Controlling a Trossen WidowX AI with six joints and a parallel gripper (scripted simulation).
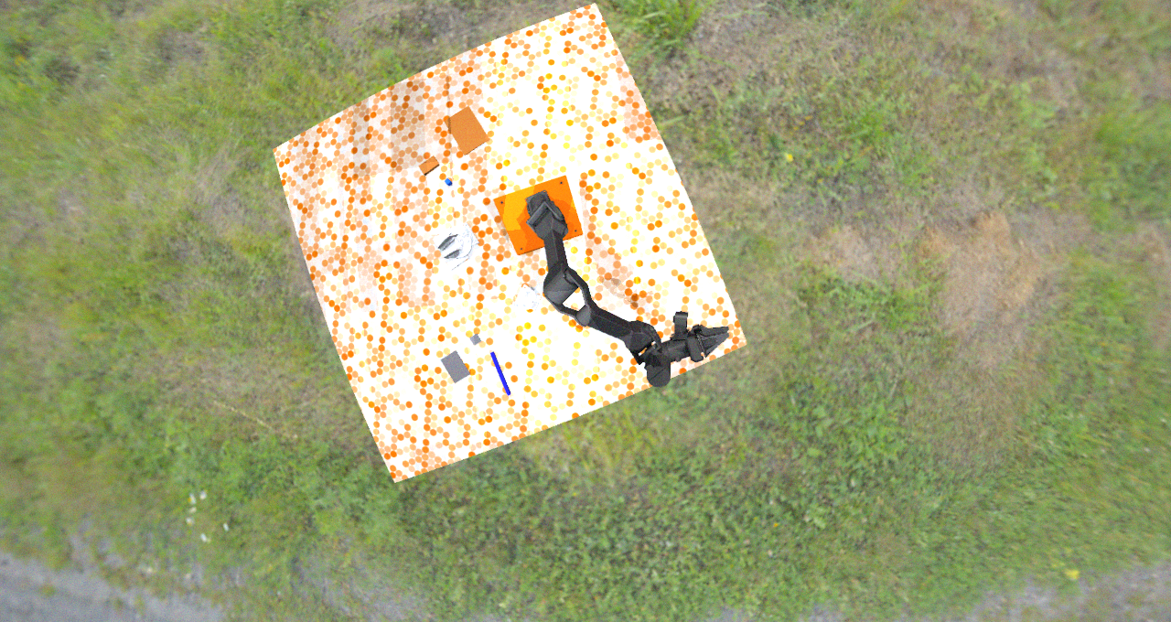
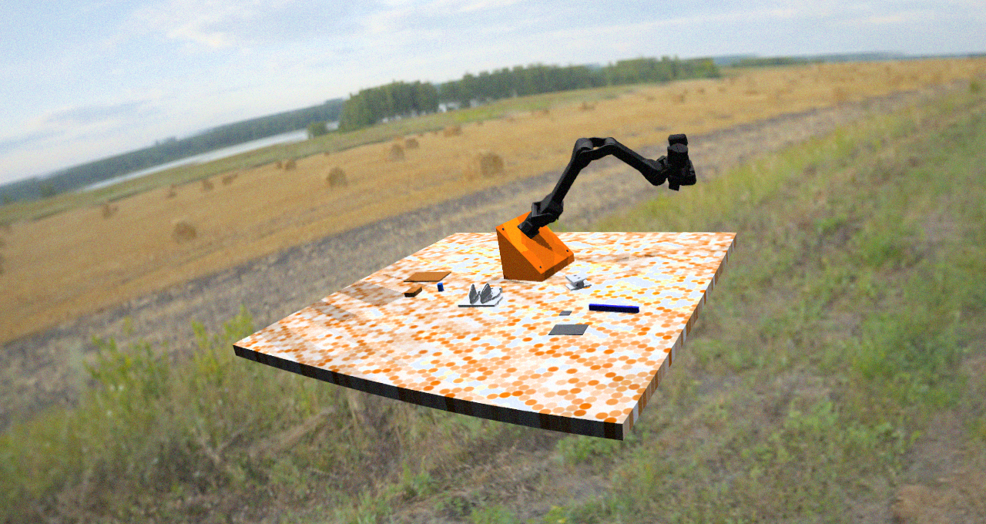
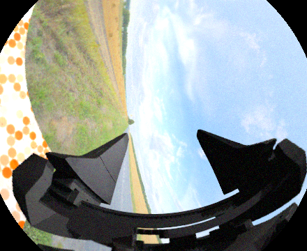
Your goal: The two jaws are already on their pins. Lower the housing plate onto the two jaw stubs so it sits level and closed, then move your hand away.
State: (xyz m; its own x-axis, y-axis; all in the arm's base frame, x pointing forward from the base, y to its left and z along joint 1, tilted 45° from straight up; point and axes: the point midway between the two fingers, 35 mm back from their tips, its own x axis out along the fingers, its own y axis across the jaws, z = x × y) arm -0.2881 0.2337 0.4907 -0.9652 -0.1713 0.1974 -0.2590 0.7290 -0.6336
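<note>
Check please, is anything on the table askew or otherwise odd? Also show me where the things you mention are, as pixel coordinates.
Nothing on the table (image 1: 392, 446) (image 2: 427, 376) looks clearly spilled or damaged. The oddity is the gripper (image 3: 163, 135): open and holding nothing, it points outward, away from the small parts. Fine damage cannot be judged.

Open countryside: grass (image 1: 900, 455) (image 2: 861, 327) (image 3: 59, 70), hay bales (image 2: 491, 164), sky (image 2: 414, 24) (image 3: 230, 70).

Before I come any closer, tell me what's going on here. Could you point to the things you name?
A black robot arm reaches out from its orange base (image 1: 509, 238) (image 2: 515, 262), high over the table (image 1: 392, 422) (image 2: 386, 355). Its gripper (image 3: 163, 135) is open with nothing in it. Small parts lie on the table, among them a blue bar (image 1: 499, 372) (image 2: 613, 307). Nothing is being handled right now.
</note>
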